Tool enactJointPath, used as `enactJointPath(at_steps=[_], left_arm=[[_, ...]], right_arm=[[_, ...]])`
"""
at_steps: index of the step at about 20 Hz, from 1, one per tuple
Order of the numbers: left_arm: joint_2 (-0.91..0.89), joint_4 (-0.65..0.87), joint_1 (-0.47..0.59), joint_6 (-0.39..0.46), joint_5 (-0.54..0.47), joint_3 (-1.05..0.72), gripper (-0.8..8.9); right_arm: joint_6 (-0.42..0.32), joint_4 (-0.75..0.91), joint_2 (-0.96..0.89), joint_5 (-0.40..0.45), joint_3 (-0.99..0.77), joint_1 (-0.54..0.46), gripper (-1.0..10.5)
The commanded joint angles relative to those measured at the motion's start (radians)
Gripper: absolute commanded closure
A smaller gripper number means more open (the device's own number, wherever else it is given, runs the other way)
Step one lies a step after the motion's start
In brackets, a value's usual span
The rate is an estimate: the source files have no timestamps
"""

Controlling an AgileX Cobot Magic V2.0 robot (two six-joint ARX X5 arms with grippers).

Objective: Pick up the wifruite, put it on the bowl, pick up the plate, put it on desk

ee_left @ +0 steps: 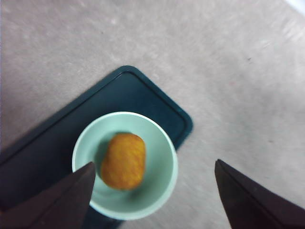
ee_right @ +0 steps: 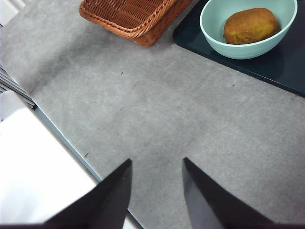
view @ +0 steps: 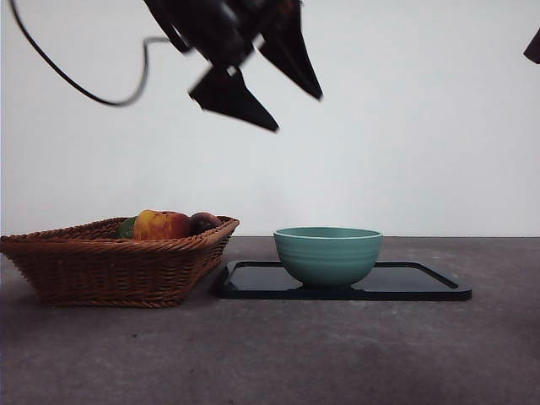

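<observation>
**Kiwifruit in the bowl, bowl on the plate: the lift is where we could lose it**

While the wifruite (ee_left: 123, 161) already lies inside the bowl (view: 327, 253), the harder half of the job is still ahead of us. In the front view the bowl stands on the plate (view: 422, 283), the dark flat tray at lower centre, whose near corner lies just beside the wicker basket (view: 110, 266) at lower left.

Our left gripper (view: 257, 80) hangs high in the upper middle of the front frame, jaws spread wide and holding nothing; its wrist view looks straight down onto the bowl. Our right gripper (ee_right: 155, 191) waits over bare desk (ee_right: 167, 119), jaws parted and empty.

We judge three risks. The plate is thin and lies flat, so a jaw may skid over its rim instead of catching it. Lifted from one edge, the plate would tilt, the bowl could slide off, and the round fruit could roll out. A sideways drag could also knock the basket.
</observation>
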Motion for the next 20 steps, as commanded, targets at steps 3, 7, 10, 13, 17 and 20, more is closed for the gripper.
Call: enactJointPath(at_steps=[3, 7, 10, 13, 17, 20], left_arm=[[0.141, 0.012, -0.024, 0.068, -0.042, 0.087, 4.11], [0.221, 0.05, -0.051, 0.127, -0.101, 0.091, 4.11], [0.269, 0.06, -0.071, 0.17, -0.131, 0.091, 4.11], [0.301, 0.073, -0.084, 0.202, -0.169, 0.091, 4.11], [0.326, 0.093, -0.095, 0.217, -0.18, 0.091, 4.11], [0.33, 0.108, -0.096, 0.217, -0.18, 0.091, 4.11]], right_arm=[[-0.001, 0.01, 0.003, -0.003, 0.008, 0.006, 7.8], [-0.001, 0.01, 0.003, 0.005, 0.008, 0.006, 7.8], [-0.001, 0.01, 0.003, 0.005, 0.008, 0.006, 7.8], [-0.001, 0.009, 0.003, 0.005, 0.008, 0.006, 7.8], [-0.001, 0.009, 0.003, 0.005, 0.008, 0.006, 7.8], [-0.001, 0.009, 0.003, 0.005, 0.008, 0.006, 7.8]])
